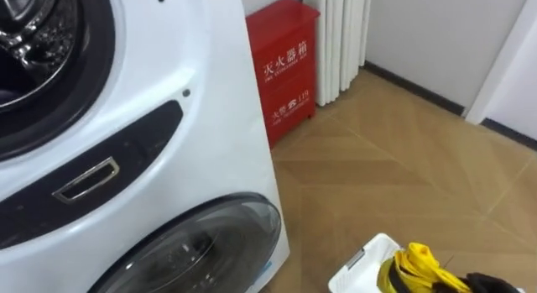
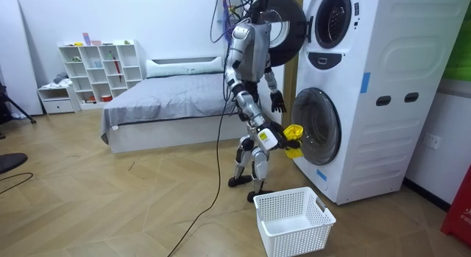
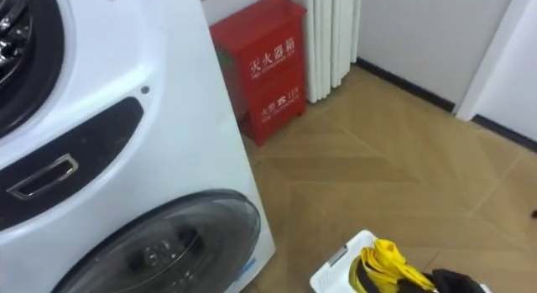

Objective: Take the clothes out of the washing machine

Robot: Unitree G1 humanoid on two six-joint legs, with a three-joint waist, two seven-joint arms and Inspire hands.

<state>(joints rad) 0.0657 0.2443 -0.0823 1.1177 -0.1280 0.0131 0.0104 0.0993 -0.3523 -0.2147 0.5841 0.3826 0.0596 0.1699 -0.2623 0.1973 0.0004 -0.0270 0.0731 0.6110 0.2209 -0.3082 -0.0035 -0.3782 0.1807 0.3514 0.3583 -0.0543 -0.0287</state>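
Yellow cloth (image 1: pixel 413 261) is out of the washing machine (image 2: pixel 368 102) and in our right hand (image 1: pixel 485 284), hanging in the air just in front of the machine's lower door (image 2: pixel 318 128).

Reading the room view from its left, we first meet our left hand (image 2: pixel 277 102). It hangs idle with slack, straight fingers, close before the machine's front and a little above the cloth. Next comes the right hand, its dark fingers curled around the cloth. On the floor in front of the machine, below the cloth, sits the white basket (image 2: pixel 298 241) — well apart from the hand.

The step in hand, as we judge it, is the drop into that basket. To do it well, we should draw the right hand back from the machine's front so the dangling folds do not brush the lower door. We then bring it over the basket's middle rather than its rim, lower it, and only then loosen the fingers — a limp piece let fall from high up may drape over the edge.

The cloth is bright yellow and bunched into loops and folds, with narrow, strap-like edges. It looks soft and floppy; what garment it is we cannot tell.
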